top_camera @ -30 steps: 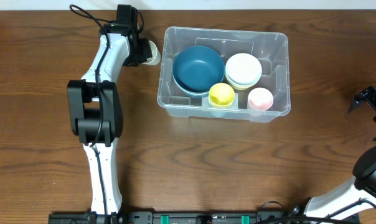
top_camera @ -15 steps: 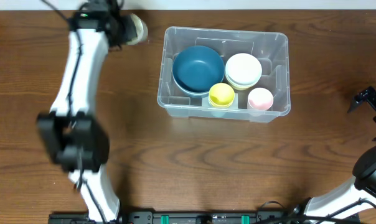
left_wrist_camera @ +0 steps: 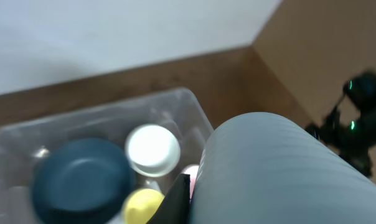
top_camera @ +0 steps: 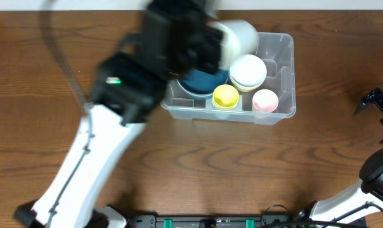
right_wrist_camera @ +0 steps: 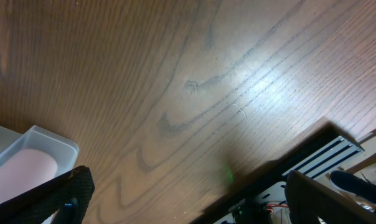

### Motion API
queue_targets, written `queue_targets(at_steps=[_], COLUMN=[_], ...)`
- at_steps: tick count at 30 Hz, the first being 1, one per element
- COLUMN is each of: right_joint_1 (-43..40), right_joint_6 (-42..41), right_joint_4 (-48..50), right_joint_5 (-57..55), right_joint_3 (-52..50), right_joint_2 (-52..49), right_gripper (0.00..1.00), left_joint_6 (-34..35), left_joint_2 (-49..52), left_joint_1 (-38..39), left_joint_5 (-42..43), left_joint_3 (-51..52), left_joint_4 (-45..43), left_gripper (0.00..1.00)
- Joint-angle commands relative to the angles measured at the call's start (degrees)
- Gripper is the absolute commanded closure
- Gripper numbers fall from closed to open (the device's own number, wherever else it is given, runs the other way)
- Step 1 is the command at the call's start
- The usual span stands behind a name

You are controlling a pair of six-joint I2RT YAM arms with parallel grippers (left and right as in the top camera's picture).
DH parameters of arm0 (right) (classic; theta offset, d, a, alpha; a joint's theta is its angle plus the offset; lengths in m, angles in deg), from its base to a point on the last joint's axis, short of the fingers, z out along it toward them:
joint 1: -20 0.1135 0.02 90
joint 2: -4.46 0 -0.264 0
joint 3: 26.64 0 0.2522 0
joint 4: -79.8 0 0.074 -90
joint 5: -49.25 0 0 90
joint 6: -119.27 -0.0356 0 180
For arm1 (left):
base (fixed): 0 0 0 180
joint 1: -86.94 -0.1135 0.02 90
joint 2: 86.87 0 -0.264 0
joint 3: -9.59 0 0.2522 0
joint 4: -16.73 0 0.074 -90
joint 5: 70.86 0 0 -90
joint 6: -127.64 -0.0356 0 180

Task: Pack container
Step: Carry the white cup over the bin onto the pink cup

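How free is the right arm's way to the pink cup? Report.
Probably yes: the right gripper is open, bare table separates it from the pink cup in the container's near right corner; the left gripper holds a pale cup farther left.

A dark brown wood-grain counter (top_camera: 242, 164) is pictured from overhead, filling nearly the whole frame. A narrow strip of pale wall (top_camera: 318, 4) is seen along its edge at 12 o'clock. In the left wrist view, a tan surface (left_wrist_camera: 325, 37) is shown meeting that wall at 2 o'clock. A soft sheen of light (right_wrist_camera: 281, 68) is caught on the grain.
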Motion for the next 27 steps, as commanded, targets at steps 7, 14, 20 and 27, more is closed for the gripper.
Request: queue_targets(at_steps=[7,14,20,27], right_joint_1=[-0.59,-0.59,-0.59,-0.59], right_joint_6=[-0.87,-0.87,-0.87,-0.87], right_joint_4=[-0.04,-0.04,-0.02,-0.04], right_joint_5=[-0.09,-0.09,-0.11,-0.09], right_joint_3=[-0.02,-0.02,-0.02,-0.02], right_joint_2=[1.42,1.42,1.42,1.42], right_gripper=[0.01,0.01,0.01,0.01], left_joint_6=[-0.55,-0.55,-0.57,-0.57], left_joint_2=[13.53,21.68,25.66,28.26], left_joint_1=[10.86,10.25,9.99,9.64], left_joint_5=[-8.46,-8.72,-8.72,-9.49], left_joint_3=[0.24,0.24,0.24,0.26], left_joint_4=[-2.29,-5.35,-6.60,-6.78], left_gripper=[0.93,0.94,0.93,0.93])
